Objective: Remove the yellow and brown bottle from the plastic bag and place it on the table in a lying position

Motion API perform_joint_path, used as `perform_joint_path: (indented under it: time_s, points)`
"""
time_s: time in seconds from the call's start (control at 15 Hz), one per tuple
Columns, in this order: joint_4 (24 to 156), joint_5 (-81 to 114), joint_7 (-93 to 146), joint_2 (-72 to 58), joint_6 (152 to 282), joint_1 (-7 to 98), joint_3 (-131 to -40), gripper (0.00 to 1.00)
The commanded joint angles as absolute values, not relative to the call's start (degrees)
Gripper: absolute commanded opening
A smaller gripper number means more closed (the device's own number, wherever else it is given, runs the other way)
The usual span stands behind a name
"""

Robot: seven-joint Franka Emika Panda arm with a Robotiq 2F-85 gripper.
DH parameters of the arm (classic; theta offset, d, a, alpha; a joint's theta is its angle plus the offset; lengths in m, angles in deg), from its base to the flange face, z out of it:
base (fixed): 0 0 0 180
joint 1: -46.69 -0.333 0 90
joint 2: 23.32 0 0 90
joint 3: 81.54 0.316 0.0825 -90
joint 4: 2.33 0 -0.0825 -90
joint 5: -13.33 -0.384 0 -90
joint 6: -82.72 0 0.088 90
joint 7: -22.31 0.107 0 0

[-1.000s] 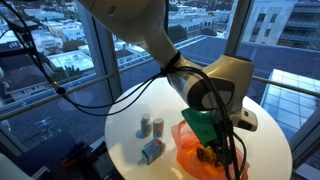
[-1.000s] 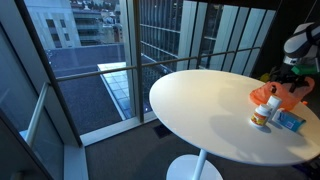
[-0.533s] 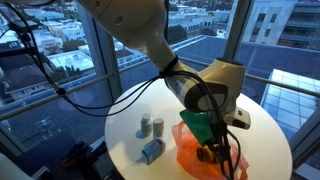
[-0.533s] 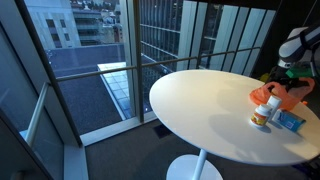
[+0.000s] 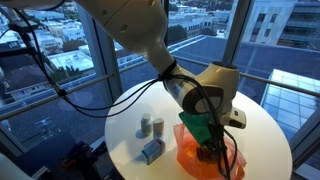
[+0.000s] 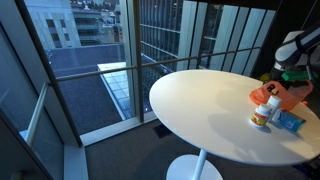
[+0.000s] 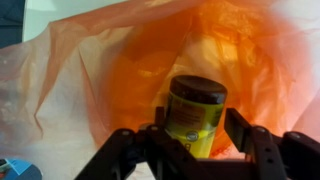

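Orange crinkled translucent plastic bag (image 7: 90, 60) is entered by the hand (image 7: 196, 132), apparently closing on the small yellow, brown-capped bottle (image 7: 196, 112) deep inside. Film could be snagged on lifting and dragged across the round white worktop (image 6: 200, 100).

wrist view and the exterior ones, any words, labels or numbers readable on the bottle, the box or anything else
No text can be read in any view.
yellow and brown bottle: its yellow label in the wrist view is too blurred to read.
blue-and-white box: too small to read.
white bottles: too small to read.
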State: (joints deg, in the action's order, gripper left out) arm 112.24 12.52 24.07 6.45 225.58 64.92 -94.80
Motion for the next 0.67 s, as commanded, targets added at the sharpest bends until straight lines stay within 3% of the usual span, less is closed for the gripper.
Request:
perform_joint_path:
  time_s: [0.0,0.2,0.6]
  points:
    - [112.29,11.89,22.71,5.27,226.26,65.22,-94.63,0.32]
    - [113.74,12.12,22.39,2.38,225.47,65.09,-94.83,0.25]
    - [114.41,12.89,22.87,-2.93,223.06,64.53,-95.7,0.25]
